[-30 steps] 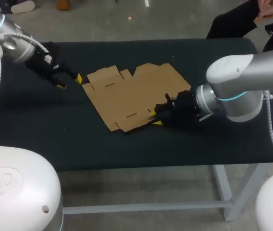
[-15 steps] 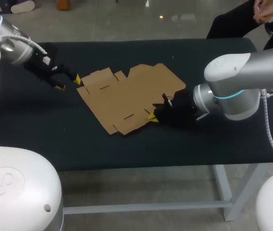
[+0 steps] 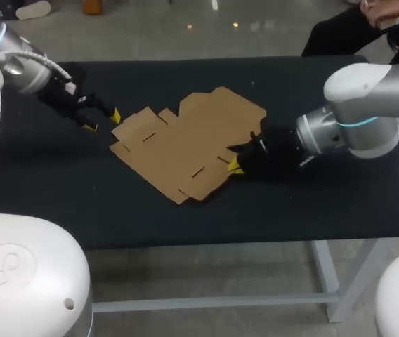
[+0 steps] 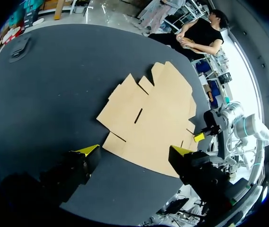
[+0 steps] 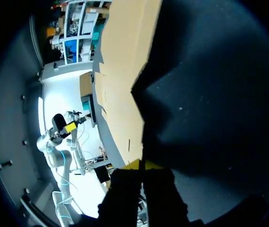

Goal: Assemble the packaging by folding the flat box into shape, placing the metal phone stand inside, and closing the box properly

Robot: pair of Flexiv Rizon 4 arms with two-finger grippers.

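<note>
Our left gripper (image 3: pixel 103 119) hangs with its fingers spread wide, holding nothing. The flat cardboard box (image 3: pixel 185 140) lies on the dark table (image 3: pixel 59 203) just ahead of it. Our right gripper (image 3: pixel 234 165) pinches the box's edge between closed fingers.

Both arms held low, wrists angled inward.
Left hand (image 3: pixel 103 121) hovers, fingers spread wide; right hand (image 3: pixel 233 166) pinches the flat box (image 3: pixel 185 137) edge, fingertips together.
</note>
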